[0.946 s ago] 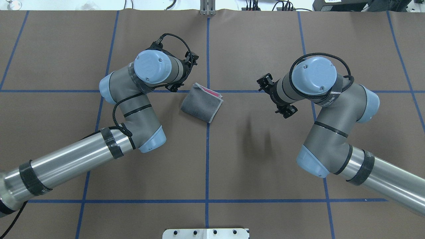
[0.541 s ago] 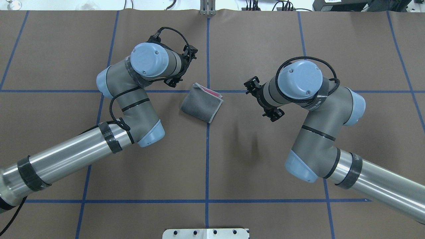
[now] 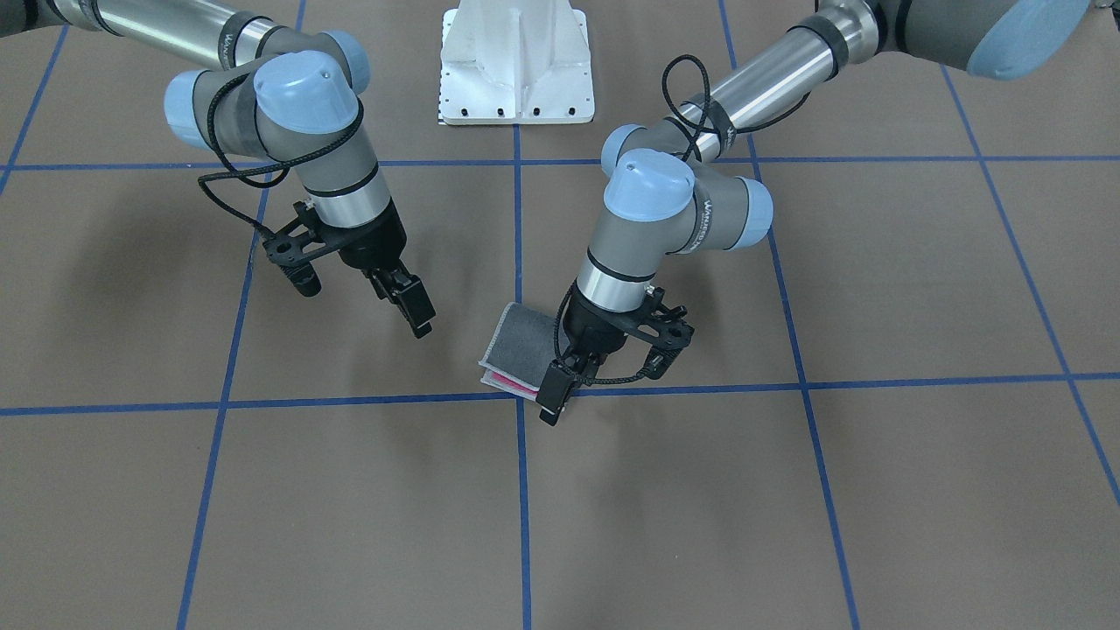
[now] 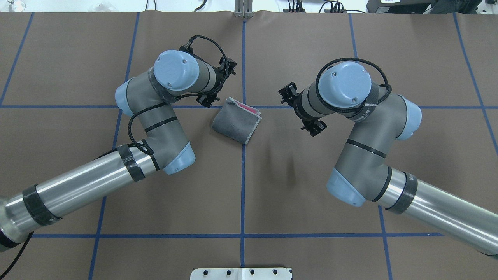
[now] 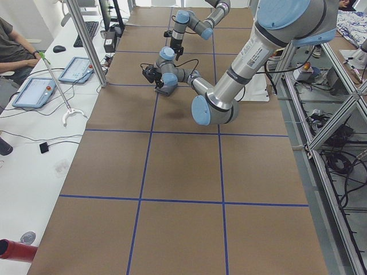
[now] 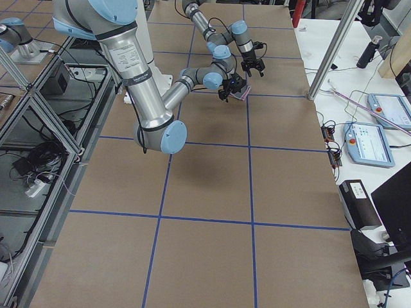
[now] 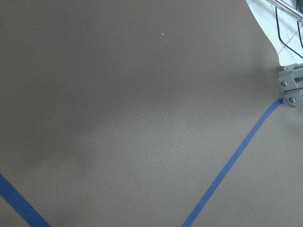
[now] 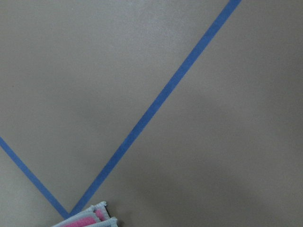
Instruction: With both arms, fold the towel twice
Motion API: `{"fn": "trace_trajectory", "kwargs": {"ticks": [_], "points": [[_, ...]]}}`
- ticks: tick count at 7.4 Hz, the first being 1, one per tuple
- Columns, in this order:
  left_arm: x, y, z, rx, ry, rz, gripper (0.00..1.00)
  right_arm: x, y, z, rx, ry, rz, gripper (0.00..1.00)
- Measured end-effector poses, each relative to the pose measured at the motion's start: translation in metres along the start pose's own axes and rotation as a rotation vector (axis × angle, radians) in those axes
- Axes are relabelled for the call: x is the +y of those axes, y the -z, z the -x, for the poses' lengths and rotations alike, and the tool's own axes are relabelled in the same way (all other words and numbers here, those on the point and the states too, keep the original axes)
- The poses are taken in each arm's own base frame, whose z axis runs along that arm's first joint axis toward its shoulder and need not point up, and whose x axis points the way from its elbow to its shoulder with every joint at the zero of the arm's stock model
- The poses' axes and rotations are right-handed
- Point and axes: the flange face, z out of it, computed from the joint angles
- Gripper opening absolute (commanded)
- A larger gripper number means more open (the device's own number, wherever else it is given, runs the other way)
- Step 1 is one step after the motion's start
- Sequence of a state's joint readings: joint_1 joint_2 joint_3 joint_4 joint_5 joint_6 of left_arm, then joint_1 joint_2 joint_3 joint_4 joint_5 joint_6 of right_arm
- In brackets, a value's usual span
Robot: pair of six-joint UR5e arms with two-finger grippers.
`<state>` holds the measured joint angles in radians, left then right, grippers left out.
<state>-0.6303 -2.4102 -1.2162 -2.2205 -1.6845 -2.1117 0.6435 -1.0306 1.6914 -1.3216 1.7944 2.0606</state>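
The towel point(image 4: 233, 125) lies folded small near the table's middle, dark grey face up, with pink layers showing at its far edge point(image 3: 506, 379). My left gripper point(image 3: 551, 404) is open and empty, its tip just beside the towel's far left corner. It is visible beside the wrist in the overhead view. My right gripper point(image 3: 418, 317) is open and empty, raised over bare table to the towel's right. The right wrist view shows only the towel's pink corner point(image 8: 87, 218). The left wrist view shows no towel.
Blue tape lines point(image 4: 243, 175) form a grid on the brown table cover. The white pedestal base point(image 3: 516, 79) stands at the near edge. A metal bracket point(image 4: 243, 9) sits at the far edge. An operator's desk with tablets point(image 5: 40, 86) lies beyond.
My right arm has moved left, towards the towel. My left wrist shifted slightly away and came back. The towel has not moved.
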Motion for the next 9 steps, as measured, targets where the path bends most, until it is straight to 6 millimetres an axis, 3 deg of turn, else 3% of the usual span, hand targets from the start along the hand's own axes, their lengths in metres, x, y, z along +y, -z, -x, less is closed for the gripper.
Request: {"fn": "trace_trajectory", "kwargs": {"ticks": [2, 3, 6, 9], "points": [[0.033, -0.006, 0.010, -0.015, -0.017, 0.036, 1.00, -0.025, 0.003, -0.002, 0.013, 0.010, -0.001, 1.00], [0.039, -0.012, 0.018, -0.029, -0.027, 0.040, 1.00, -0.029, 0.004, -0.003, 0.015, 0.011, -0.001, 1.00], [0.012, -0.023, 0.034, -0.063, -0.083, 0.008, 1.00, -0.033, 0.003, -0.005, 0.019, 0.010, -0.004, 1.00], [-0.013, -0.013, 0.019, -0.053, -0.079, 0.003, 1.00, -0.038, 0.002, -0.007, 0.023, 0.008, -0.010, 1.00]]}}
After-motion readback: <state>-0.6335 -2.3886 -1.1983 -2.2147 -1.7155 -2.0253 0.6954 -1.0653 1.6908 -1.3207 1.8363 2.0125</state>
